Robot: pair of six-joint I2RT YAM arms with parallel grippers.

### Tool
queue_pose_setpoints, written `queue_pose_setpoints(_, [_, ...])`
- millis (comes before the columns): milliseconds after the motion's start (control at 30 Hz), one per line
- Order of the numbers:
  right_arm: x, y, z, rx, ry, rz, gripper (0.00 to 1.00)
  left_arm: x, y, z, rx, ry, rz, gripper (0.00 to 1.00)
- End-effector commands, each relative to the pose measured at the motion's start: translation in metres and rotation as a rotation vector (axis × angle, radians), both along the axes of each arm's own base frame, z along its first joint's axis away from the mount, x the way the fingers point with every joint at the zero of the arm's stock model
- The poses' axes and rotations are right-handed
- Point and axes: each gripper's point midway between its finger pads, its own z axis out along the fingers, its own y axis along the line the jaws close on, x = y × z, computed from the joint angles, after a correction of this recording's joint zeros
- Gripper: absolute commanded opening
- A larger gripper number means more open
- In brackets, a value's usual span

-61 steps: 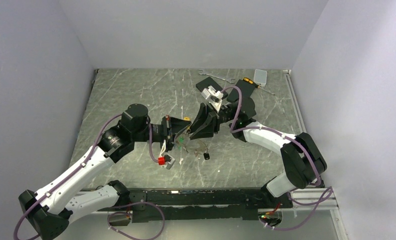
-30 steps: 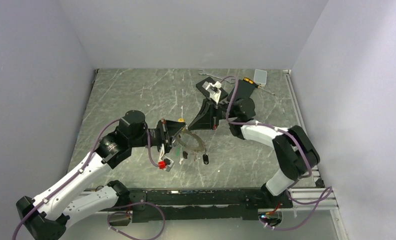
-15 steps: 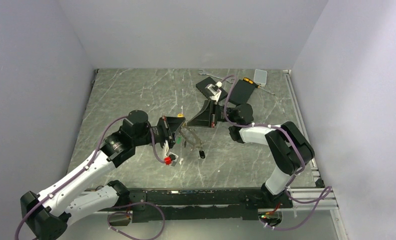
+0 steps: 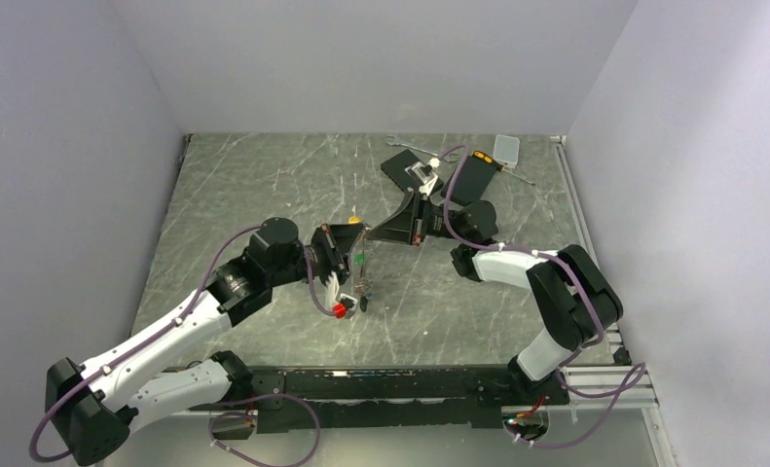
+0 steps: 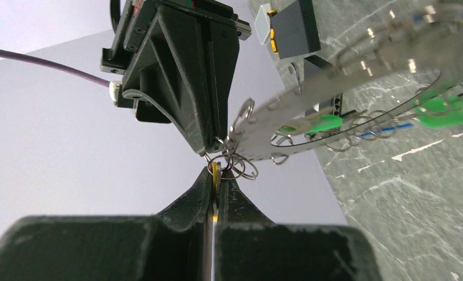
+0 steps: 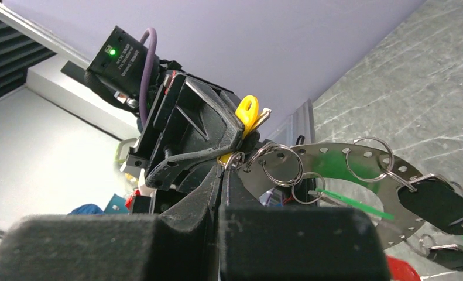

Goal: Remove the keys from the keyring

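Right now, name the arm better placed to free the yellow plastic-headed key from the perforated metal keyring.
Left, likely: left gripper grips the yellow plastic-headed key; right gripper, shut, sits at the perforated metal keyring.

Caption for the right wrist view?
Left gripper clamps the yellow key; shut right gripper meets it at the keyring.

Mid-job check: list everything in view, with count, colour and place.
keyring: one, silver perforated hoop, centre of scene
split rings: several, silver, through the keyring's holes
yellow key: one, beside the keyring's end
green keys: at least two, hanging from the keyring
black keys: two, hanging from the keyring
black boxes: two, far side
wrench: one, silver, far edge
clear case: one, far right corner
table: one, grey marbled
left gripper: shut on yellow key
right gripper: shut on one of the split rings
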Motion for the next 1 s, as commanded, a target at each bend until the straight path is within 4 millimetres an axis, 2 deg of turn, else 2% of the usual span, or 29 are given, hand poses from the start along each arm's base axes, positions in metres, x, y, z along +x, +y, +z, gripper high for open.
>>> queue_pose_setpoints(0, [0.004, -0.001, 0.025, 0.045, -0.092, -0.093, 0.0, -0.011, -0.016, 0.01, -0.006, -0.014, -0.052, 0.0])
queue_pose_setpoints(367, [0.015, 0.0, 0.007, -0.045, -0.1, -0.16, 0.0, -0.009, -0.012, 0.033, -0.03, 0.042, -0.001, 0.0])
queue_pose_setpoints(567, [0.017, 0.001, 0.002, -0.07, -0.116, -0.163, 0.0, -0.011, -0.008, 0.036, -0.021, 0.082, 0.014, 0.0])
queue_pose_setpoints(967, [0.009, 0.003, -0.001, -0.113, -0.215, -0.1, 0.0, -0.004, -0.007, 0.045, -0.032, 0.179, 0.068, 0.0])
